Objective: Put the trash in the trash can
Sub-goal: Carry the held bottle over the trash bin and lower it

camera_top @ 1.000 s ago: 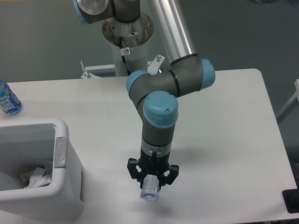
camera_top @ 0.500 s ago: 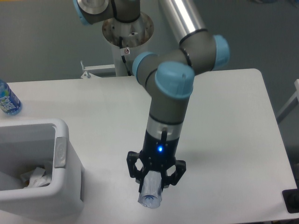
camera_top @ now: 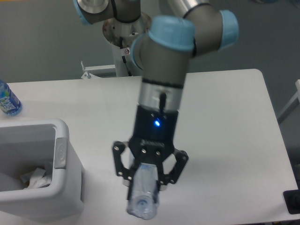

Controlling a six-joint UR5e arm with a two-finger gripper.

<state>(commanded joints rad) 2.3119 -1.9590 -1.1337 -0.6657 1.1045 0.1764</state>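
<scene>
My gripper [camera_top: 147, 176] hangs high above the table's front middle, shut on a clear plastic bottle [camera_top: 143, 197] that points down toward the camera. The bottle is lifted off the table. The white trash can [camera_top: 44, 173] stands at the front left, well left of the gripper. Inside the can lies a crumpled white wrapper [camera_top: 35, 179].
An uncrushed bottle with a blue label [camera_top: 7, 101] stands at the table's left edge, behind the trash can. The arm's base column [camera_top: 126, 42] rises at the back centre. A dark object [camera_top: 293, 201] sits off the table's front right corner.
The arm has risen toward the camera with the bottle held in the gripper, so gripper and bottle look much larger. A blue light shows on the wrist.
</scene>
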